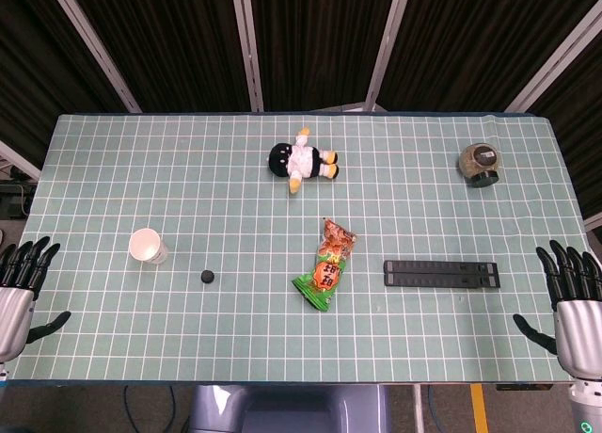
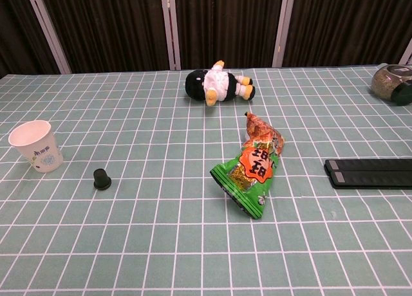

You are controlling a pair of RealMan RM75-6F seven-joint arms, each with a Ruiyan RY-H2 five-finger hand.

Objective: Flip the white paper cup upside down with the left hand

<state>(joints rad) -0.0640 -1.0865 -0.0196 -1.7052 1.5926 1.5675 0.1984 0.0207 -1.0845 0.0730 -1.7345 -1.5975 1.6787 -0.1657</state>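
The white paper cup (image 1: 148,246) (image 2: 37,145) stands upright, mouth up, on the left part of the green gridded mat. My left hand (image 1: 19,287) hovers at the table's left front edge, fingers spread and holding nothing, well to the left of the cup. At the right front edge my right hand (image 1: 574,306) is likewise spread and empty. Neither hand shows in the chest view.
A small black knob (image 1: 207,277) (image 2: 102,178) sits just right of the cup. A snack bag (image 1: 327,264) (image 2: 252,170) lies mid-table, a plush penguin (image 1: 301,161) (image 2: 217,83) behind it, a black flat bar (image 1: 441,273) (image 2: 370,172) at right, a jar (image 1: 480,164) (image 2: 393,83) far right.
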